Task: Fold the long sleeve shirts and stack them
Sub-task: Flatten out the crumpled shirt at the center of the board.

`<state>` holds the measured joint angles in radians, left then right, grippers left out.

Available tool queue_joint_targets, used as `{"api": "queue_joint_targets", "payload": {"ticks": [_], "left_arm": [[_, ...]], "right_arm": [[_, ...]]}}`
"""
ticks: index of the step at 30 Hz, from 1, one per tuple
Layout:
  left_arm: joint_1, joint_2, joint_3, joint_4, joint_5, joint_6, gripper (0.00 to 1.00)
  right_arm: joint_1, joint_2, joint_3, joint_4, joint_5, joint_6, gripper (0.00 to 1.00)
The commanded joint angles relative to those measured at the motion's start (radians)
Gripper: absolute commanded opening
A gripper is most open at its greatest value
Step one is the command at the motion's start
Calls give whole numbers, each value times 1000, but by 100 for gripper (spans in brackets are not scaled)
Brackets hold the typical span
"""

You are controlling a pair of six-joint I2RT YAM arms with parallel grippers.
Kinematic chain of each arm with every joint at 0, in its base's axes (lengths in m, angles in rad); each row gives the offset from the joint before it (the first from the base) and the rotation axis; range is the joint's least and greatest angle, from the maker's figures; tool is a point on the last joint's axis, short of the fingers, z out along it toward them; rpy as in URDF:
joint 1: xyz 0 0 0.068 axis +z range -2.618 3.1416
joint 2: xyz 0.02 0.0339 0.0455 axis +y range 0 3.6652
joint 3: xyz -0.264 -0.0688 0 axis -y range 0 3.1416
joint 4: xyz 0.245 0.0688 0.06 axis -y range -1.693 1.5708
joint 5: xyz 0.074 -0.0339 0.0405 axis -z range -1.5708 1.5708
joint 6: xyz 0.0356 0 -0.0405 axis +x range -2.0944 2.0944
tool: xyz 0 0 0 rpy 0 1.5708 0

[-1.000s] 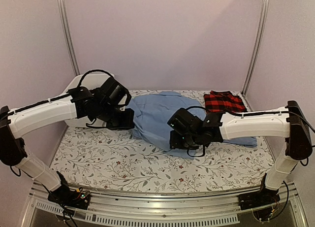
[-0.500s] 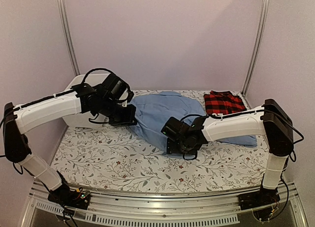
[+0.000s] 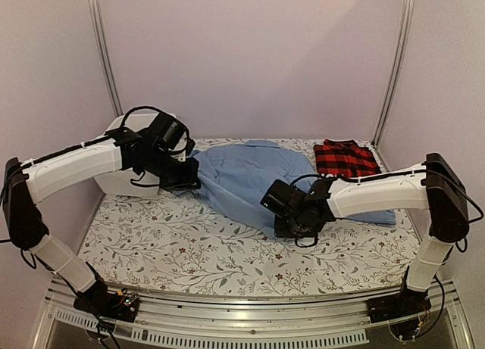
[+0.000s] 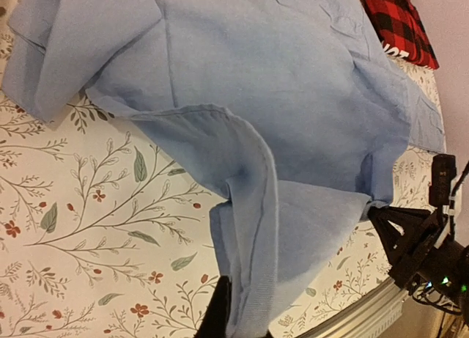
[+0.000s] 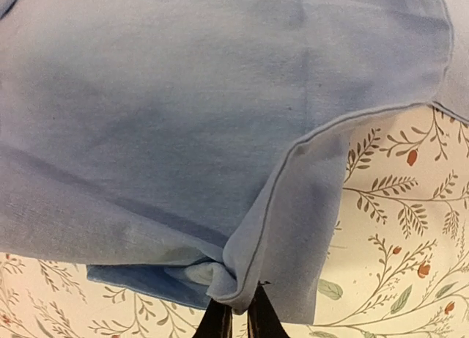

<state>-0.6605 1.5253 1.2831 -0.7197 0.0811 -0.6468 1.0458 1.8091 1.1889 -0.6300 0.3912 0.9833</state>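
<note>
The blue shirt (image 3: 242, 173) is being held spread across the middle of the flowery desk (image 3: 174, 247), with the collar toward the back. Its left edge is being pinched by the left hand (image 4: 236, 322), which is closed on a fold of fabric that's being held up off the desk a bit. The near hem is being gripped by the right hand (image 5: 239, 320), with the fingers closing on a bunched corner. The plaid shirt (image 3: 345, 157) is being kept folded at the back right, just beside the blue one.
</note>
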Motion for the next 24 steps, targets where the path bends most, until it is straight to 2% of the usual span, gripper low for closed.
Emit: {"api": "queue_joint_targets", "payload": {"ticks": [1,6,10,17,21,24], "left_arm": [[25,-33,-16,9,11,22,0],[27,-56,-23,-55,-15,31,0],[32,-110,-47,-127,-35,37,0],[30,-242,-231,-170,43,-18,0],[20,-309,-363,-139,104,-68,0],[8,-342,-455,-100,133,-103,0]], "right_arm": [[-12,-89,-7,-35,21,-26,1],[-23,-177,16,-94,5,-84,0],[-59,-298,-1,-103,-63,-144,0],[-107,-450,-94,-118,-190,-207,0],[-107,-467,-214,-82,-247,-178,3],[-107,-480,-293,-57,-260,-153,14]]}}
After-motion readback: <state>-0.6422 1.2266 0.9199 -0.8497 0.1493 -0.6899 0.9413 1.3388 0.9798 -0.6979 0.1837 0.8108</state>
